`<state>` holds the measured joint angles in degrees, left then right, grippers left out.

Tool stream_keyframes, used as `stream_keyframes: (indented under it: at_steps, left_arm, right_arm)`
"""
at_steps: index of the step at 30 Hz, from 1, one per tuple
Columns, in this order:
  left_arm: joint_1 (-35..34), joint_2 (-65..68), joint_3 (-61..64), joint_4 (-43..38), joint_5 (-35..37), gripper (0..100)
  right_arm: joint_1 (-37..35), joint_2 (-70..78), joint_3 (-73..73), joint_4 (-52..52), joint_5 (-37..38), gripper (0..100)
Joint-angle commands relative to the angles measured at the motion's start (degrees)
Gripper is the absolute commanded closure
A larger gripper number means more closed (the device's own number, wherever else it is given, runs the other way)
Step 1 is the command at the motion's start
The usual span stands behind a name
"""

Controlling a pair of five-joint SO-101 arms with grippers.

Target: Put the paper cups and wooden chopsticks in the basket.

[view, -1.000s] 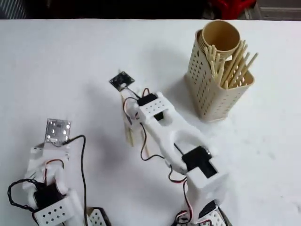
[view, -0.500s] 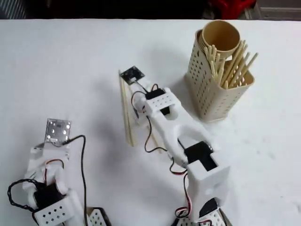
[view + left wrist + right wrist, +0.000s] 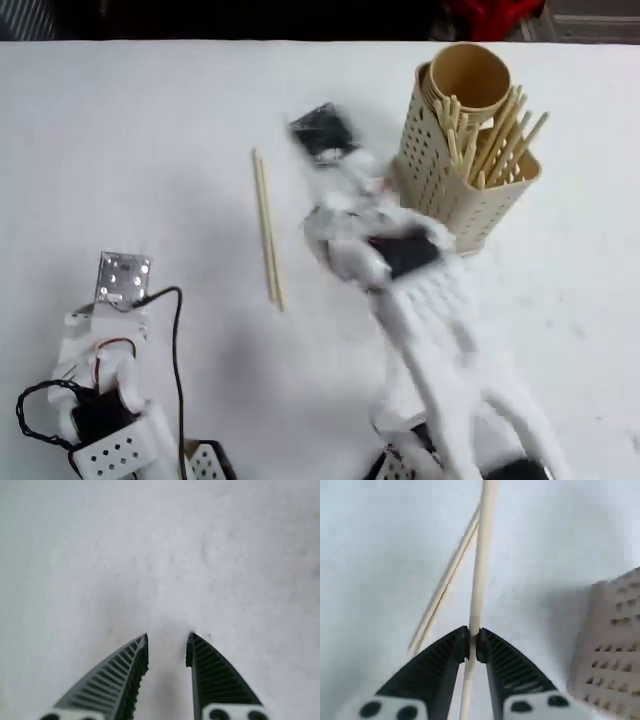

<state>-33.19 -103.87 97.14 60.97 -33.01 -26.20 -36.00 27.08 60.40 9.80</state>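
While tight betw. right gripper point(image 3: 473, 639) tips, one chopstick point(image 3: 482, 555), loose pair point(image 3: 445, 587) on table nearby; left gripper point(image 3: 167, 642) agape.

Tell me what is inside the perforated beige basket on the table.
Stacked tan paper cups fill the far end of the perforated beige plastic basket, wooden chopsticks leaning beside them. Its wall hides their lower parts and the floor.

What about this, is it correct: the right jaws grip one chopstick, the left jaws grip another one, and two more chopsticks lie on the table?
Not quite. The left jaws grip nothing: the left wrist view shows them open above the bare table. The rest stands: the right jaws grip one chopstick, and two more chopsticks lie on the table.
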Motion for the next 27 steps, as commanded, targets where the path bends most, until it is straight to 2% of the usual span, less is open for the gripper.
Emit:
stream_keyframes:
  at_steps: [1, 5, 8, 13, 21, 27]
  left_arm:
    - [-0.4, -0.4, -0.18, 0.35, -0.26, 86]
    - [-0.4, -0.4, -0.18, 0.35, -0.26, 86]
    - [-0.4, -0.4, -0.18, 0.35, -0.26, 86]
    - [-0.4, -0.4, -0.18, 0.35, -0.26, 86]
    - [-0.4, -0.4, -0.18, 0.35, -0.26, 86]
    - [-0.4, -0.4, -0.18, 0.35, -0.26, 86]
  right_arm:
    - [9.45, -18.95, -1.05, 0.48, -0.09, 98.3]
    - [21.32, -26.33, -6.15, 0.04, 3.34, 98.3]
    - [26.77, -26.68, -8.62, -3.38, 3.87, 98.3]
    - [27.65, -26.68, -3.34, -15.96, 3.87, 98.3]
    - [28.0, -26.68, 15.65, -46.55, 4.31, 98.3]
    - [28.0, -26.68, 20.04, -46.37, 4.4, 98.3]
